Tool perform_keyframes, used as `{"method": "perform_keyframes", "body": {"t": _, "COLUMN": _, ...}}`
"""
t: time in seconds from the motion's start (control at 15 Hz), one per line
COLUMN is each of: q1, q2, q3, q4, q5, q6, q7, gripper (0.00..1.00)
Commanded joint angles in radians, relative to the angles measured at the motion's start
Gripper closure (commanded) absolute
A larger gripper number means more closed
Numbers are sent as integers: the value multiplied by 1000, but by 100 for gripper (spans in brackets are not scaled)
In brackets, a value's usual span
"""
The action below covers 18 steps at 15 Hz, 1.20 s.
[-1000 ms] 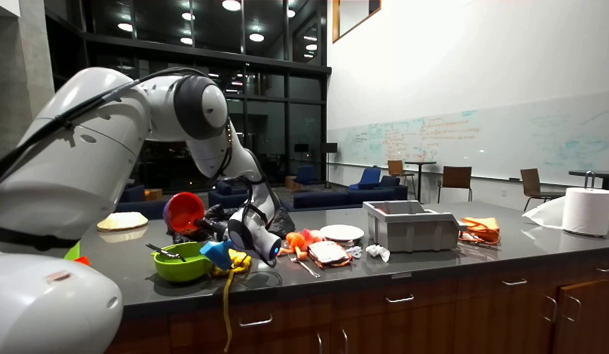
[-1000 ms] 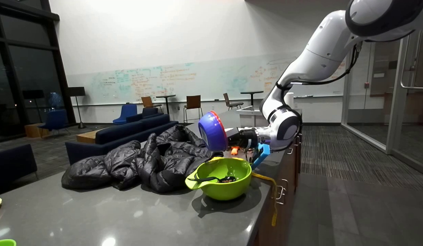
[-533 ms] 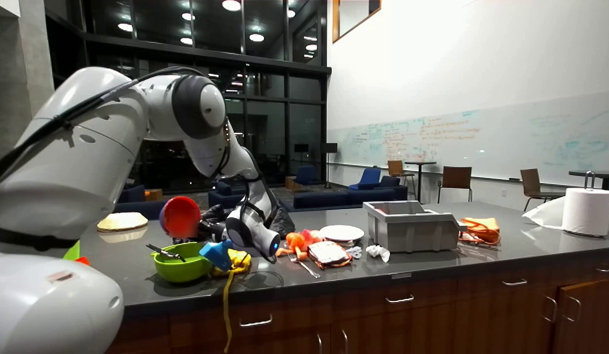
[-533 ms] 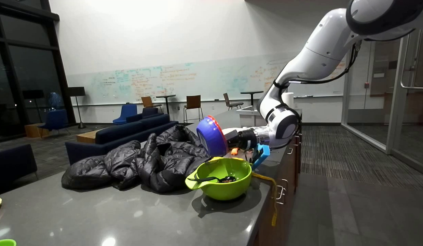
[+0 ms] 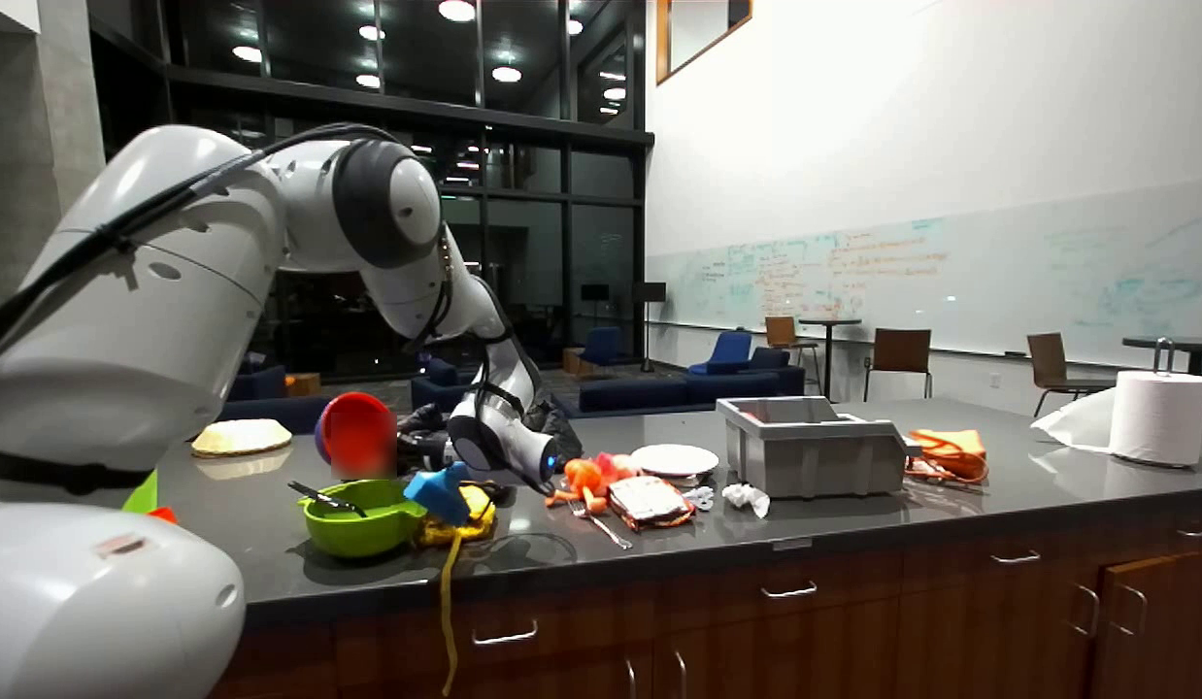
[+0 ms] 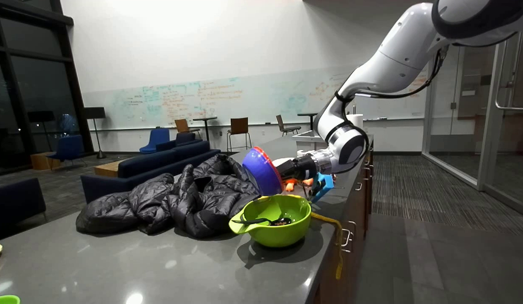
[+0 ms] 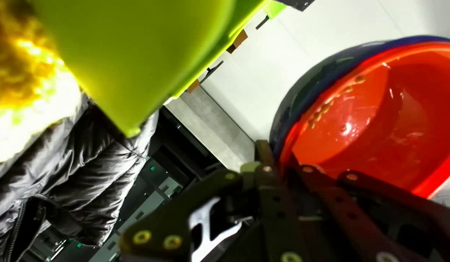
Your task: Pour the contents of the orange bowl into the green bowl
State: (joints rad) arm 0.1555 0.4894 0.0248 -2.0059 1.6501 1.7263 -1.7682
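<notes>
The orange bowl (image 5: 356, 432) is purple-blue on the outside, and it is tilted steeply in the air. Its low edge is close to the green bowl's far rim; I cannot tell if they touch. In the wrist view the orange bowl (image 7: 399, 109) has several small brown pieces along its inner rim. My gripper (image 7: 278, 156) is shut on the bowl's rim; it also shows in an exterior view (image 6: 284, 169). The green bowl (image 6: 278, 236) stands upright on the counter with a black spoon and dark bits inside. The green bowl (image 7: 137, 47) looms close in the wrist view.
A black puffer jacket (image 6: 168, 202) lies beside the green bowl. A yellow cloth (image 5: 465, 519) with a strap over the counter edge lies by it. A blue bracket (image 6: 322, 185) hangs under my wrist. A grey bin (image 5: 819, 461), white plate (image 5: 674, 458) and fork (image 5: 606, 524) stand farther along.
My gripper and the orange bowl have come down a little toward the green bowl. The bowl's tilt has changed slightly, with the opening turned a bit more upward. The green bowl has not moved.
</notes>
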Motion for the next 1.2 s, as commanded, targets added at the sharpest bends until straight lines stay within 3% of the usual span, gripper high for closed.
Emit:
{"method": "perform_keyframes", "body": {"t": 0.0, "q1": 4, "q2": -36, "q3": -2, "q4": 5, "q5": -56, "q6": 52, "q7": 21, "gripper": 98}}
{"method": "perform_keyframes", "body": {"t": 1.13, "q1": -13, "q2": -110, "q3": -3, "q4": 66, "q5": -302, "q6": 326, "q7": 76, "gripper": 98}}
